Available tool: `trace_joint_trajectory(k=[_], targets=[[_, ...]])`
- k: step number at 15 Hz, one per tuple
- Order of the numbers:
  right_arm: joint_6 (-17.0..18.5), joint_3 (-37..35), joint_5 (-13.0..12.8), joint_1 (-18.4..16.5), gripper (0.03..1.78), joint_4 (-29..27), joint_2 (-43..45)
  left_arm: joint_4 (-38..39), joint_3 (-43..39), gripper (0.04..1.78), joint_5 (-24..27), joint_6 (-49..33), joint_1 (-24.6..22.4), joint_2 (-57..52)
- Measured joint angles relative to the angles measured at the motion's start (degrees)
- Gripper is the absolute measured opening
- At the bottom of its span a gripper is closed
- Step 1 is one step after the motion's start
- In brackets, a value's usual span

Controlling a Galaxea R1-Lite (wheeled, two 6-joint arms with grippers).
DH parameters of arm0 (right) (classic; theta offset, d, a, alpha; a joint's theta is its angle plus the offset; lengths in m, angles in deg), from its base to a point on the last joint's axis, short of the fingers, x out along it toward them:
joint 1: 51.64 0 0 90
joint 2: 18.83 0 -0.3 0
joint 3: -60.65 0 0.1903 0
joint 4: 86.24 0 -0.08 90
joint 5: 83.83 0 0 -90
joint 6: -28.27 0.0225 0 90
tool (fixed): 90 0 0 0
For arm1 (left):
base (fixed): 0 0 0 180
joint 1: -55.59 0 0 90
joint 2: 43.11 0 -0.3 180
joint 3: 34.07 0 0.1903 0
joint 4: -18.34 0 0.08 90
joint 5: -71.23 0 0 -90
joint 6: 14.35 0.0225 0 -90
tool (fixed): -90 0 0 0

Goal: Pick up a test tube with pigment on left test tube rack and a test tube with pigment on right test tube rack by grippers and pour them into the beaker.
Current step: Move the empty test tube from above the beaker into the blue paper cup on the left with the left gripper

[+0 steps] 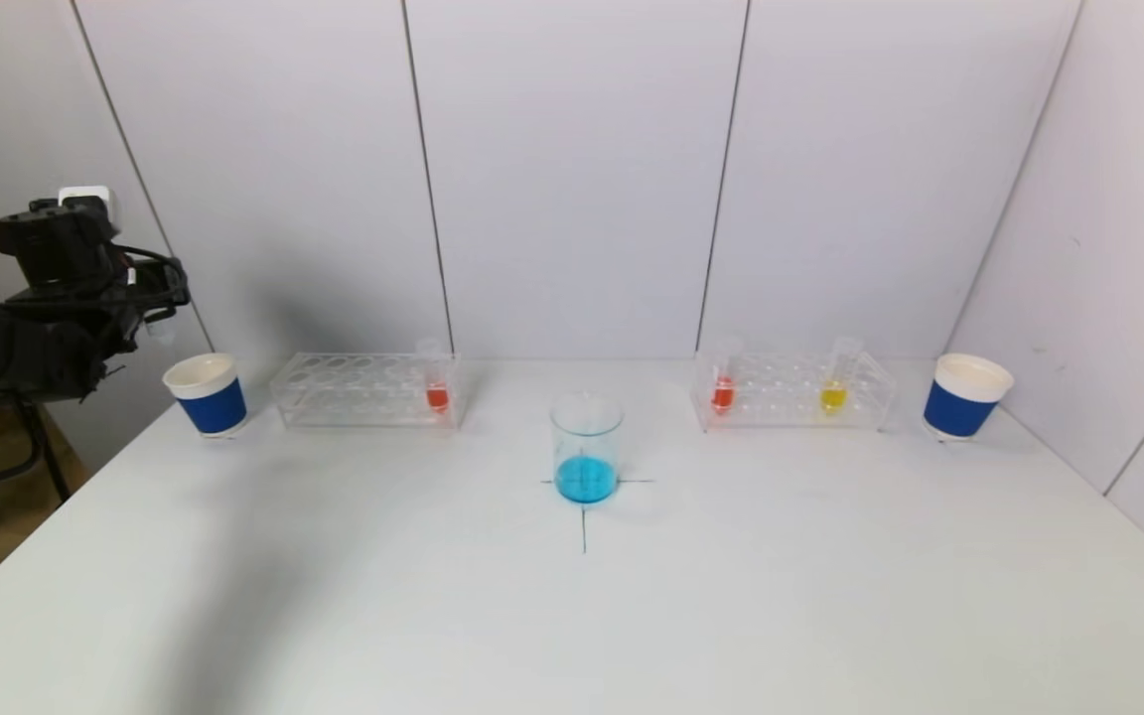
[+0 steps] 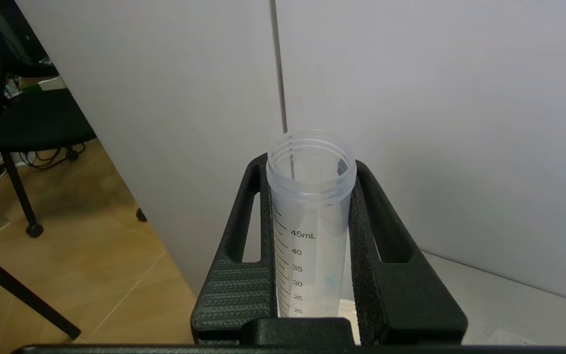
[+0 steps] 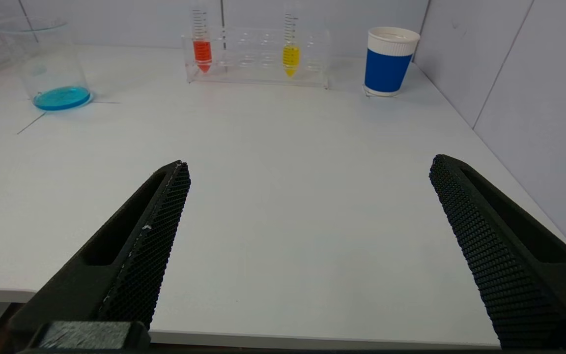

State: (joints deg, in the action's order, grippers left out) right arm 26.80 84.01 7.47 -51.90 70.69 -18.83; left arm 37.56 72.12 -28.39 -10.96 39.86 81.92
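My left gripper (image 2: 310, 167) is shut on a clear, empty-looking graduated test tube (image 2: 307, 236), held upright. In the head view it (image 1: 150, 298) hangs at the far left, above and just left of a blue cup (image 1: 205, 392). The beaker (image 1: 587, 447) holds blue liquid at the table's centre. The left rack (image 1: 363, 392) holds one red tube (image 1: 436, 387). The right rack (image 1: 790, 392) holds a red tube (image 1: 723, 387) and a yellow tube (image 1: 834, 387). My right gripper (image 3: 310, 162) is open and empty over the table's front edge, out of the head view.
A second blue cup (image 1: 966, 395) stands right of the right rack; it also shows in the right wrist view (image 3: 391, 61). White walls close the back and right. A black cross is marked under the beaker. Beyond the table's left edge are floor and a chair (image 2: 27, 123).
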Motion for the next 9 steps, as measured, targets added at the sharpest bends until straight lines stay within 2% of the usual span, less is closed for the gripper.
trace_joint_trajectory(k=[9], targets=[[0.0,0.0,0.0,0.0,1.77,0.0,0.0,2.2,-1.9,0.44,0.5,-0.5,1.5,5.0]])
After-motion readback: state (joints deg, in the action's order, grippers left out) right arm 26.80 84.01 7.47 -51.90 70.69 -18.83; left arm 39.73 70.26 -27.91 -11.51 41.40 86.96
